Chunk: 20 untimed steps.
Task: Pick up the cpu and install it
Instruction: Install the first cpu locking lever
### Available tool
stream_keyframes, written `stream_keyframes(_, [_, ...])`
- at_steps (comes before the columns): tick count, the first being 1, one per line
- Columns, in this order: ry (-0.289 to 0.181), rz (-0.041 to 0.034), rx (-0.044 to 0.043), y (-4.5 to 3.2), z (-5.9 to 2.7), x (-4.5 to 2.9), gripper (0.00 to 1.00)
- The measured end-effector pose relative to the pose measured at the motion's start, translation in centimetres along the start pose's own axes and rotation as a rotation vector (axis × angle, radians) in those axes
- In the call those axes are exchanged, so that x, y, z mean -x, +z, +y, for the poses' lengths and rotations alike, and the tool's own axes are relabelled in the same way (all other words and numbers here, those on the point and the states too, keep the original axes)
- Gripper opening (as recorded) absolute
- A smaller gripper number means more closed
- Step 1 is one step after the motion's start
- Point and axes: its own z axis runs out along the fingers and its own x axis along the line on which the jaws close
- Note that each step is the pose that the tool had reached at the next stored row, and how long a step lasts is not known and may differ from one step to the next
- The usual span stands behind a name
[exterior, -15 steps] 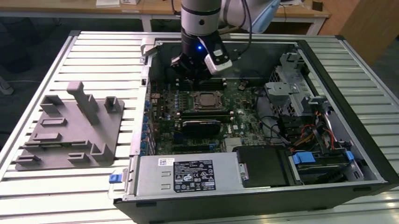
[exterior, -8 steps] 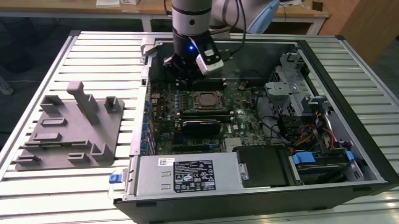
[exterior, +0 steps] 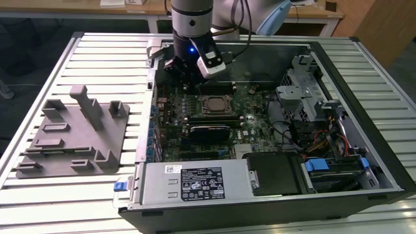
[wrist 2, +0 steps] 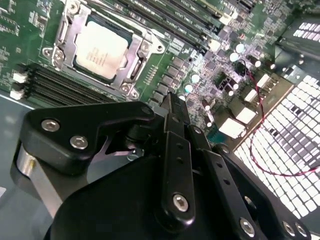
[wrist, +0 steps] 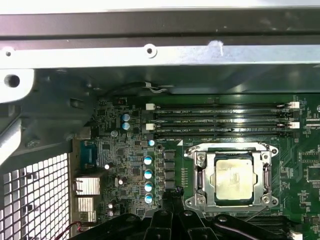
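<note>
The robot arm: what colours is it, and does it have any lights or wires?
The arm is a shiny silver-grey tube with a pale blue cap on one joint. A little blue light glows on its black wrist, beside a white box, and a black cable hangs nearby. In the second wrist view, the pincer is black with silver screws.

In the exterior view the arm (exterior: 192, 19) is cut off by the upper edge, and the lower end of the gripper (exterior: 194, 87) merges with the shadow inside the computer case (exterior: 260, 217), whose near corner runs off the bottom edge. In the second wrist view the gripper's black body covers much of the motherboard (wrist 2: 20, 35). The cpu (wrist 2: 102, 47) carries markings too blurred to tell, and in the first wrist view glare possibly hides part of its top.
</note>
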Motion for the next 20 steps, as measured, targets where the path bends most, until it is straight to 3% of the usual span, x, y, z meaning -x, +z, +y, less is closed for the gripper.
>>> stream_keyframes(5, [0.000, 0.0002, 0.0020, -0.01, -0.01, -0.02, 0.11])
stream_keyframes(9, [0.000, 0.0007, 0.0215, 0.00, -0.01, -0.03, 0.11])
stream_keyframes(12, [0.000, 0.0011, 0.0421, 0.00, -0.01, -0.05, 0.11])
stream_keyframes(20, [-0.001, 0.0032, 0.1188, 0.00, -0.02, -0.09, 0.11])
